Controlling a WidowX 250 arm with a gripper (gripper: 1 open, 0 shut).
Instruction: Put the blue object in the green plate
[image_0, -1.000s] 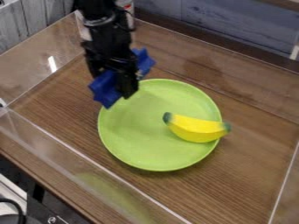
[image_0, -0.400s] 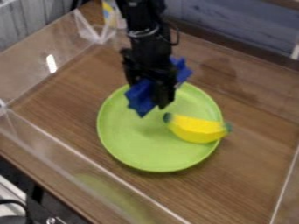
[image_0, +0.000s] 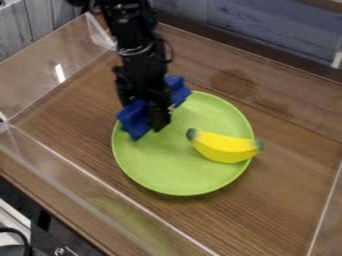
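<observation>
In the camera view, the black robot arm is reaching down from the top, and its jaws (image_0: 144, 112) are hanging over the upper left part of the green plate (image_0: 174, 176). The blue object (image_0: 135, 120) is sitting at the jaws, slanting across behind them, one end showing to the lower left and the other to the upper right. The jaws look to be pinching it, though their dark tips are blurring together. It's lying over the plate's upper left edge; whether it is touching the plate, I can't tell from here.

The yellow banana (image_0: 225, 147) is taking up the plate's right side, its tip poking out just past the rim. The middle and lower part of the plate are lying open, giving room between the blue object and the near rim. Around the plate, the wooden desk (image_0: 274, 205) is showing bare boards to the right, and a clear panel (image_0: 80, 180) is running along the lower left edge.
</observation>
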